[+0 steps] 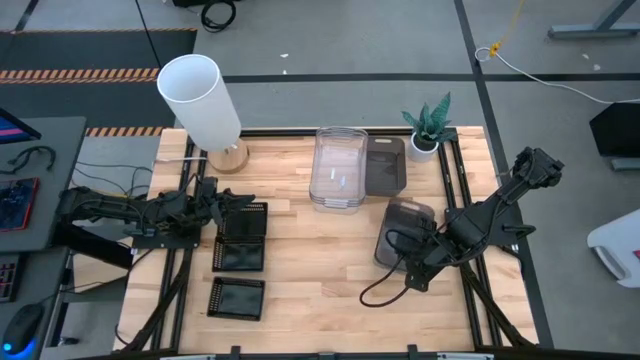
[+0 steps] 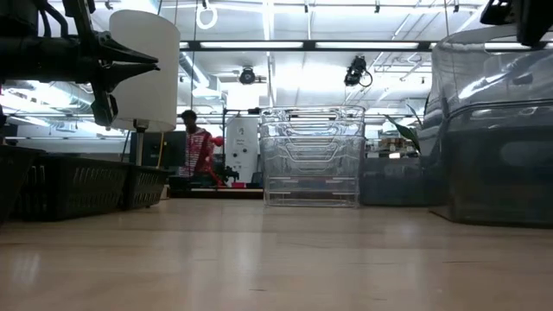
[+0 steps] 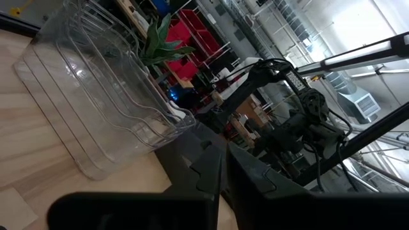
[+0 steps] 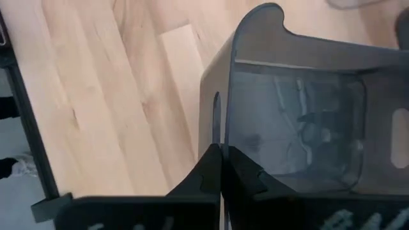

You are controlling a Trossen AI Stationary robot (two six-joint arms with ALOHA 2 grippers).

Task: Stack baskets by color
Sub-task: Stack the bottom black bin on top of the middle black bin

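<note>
The right claw (image 1: pixel 418 272) pinches the near wall of a smoky grey basket (image 1: pixel 405 232) by the bench's right edge; its grey mate (image 1: pixel 384 165) lies straight ahead, toward the far edge.

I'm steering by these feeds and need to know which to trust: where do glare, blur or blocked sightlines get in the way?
High view: even light, all sharp. Low view: bright ceiling lights behind the clear baskets; the smoky grey basket looms close and blocks the right. Right wrist view: right pincer shut on that basket's wall, reflections inside it. Left wrist view: left pincer dark against a bright, cluttered background.
</note>
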